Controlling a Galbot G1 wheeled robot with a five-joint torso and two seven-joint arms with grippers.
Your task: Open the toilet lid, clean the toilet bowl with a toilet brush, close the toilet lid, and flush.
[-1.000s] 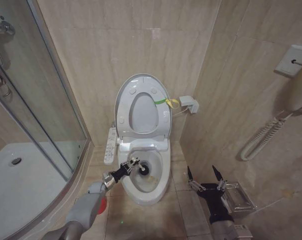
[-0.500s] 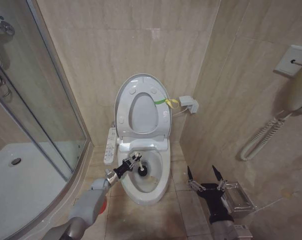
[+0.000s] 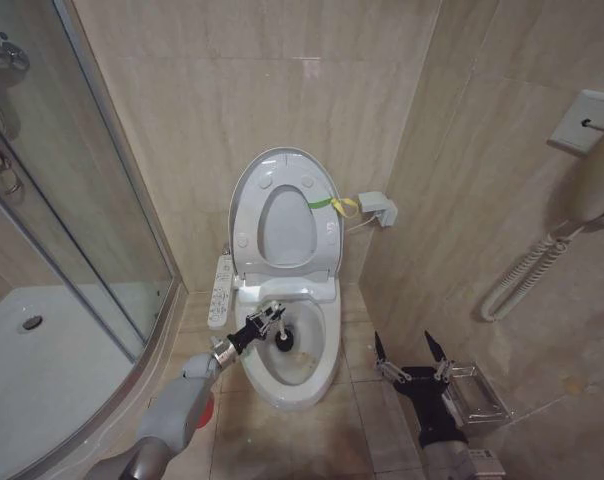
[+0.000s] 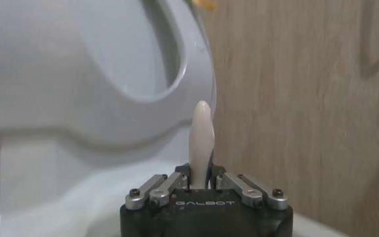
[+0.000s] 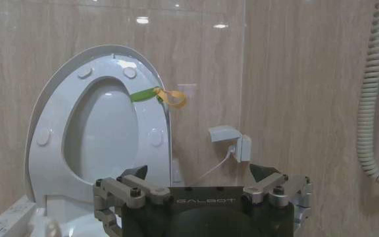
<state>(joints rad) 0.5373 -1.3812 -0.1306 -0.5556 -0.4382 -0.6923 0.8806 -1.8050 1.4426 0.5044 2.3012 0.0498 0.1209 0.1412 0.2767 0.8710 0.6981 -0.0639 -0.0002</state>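
The toilet lid (image 3: 282,157) stands raised against the wall with the ring seat in front of it, and a yellow-green band (image 3: 327,204) is at its edge. The white toilet bowl (image 3: 328,350) is uncovered. My left gripper (image 3: 265,322) is over the bowl's left rim, shut on the toilet brush's thin white handle (image 4: 201,138). The black bristle head (image 3: 285,340) is down inside the bowl. The left wrist view has that gripper (image 4: 201,180) clamped on the handle. My right gripper (image 3: 412,352) waits open, low to the right of the toilet. It (image 5: 199,174) faces the raised lid (image 5: 114,52).
A glass shower enclosure (image 3: 82,250) closes off the left. A white button strip (image 3: 220,290) hangs on the toilet's side. A wall phone with a coiled cord (image 3: 527,280) and a metal rack (image 3: 479,393) are at the right. Something red and round (image 3: 204,409) sits by my left forearm.
My left gripper has shifted slightly up and toward the back of the bowl with the brush. The right arm has not moved.
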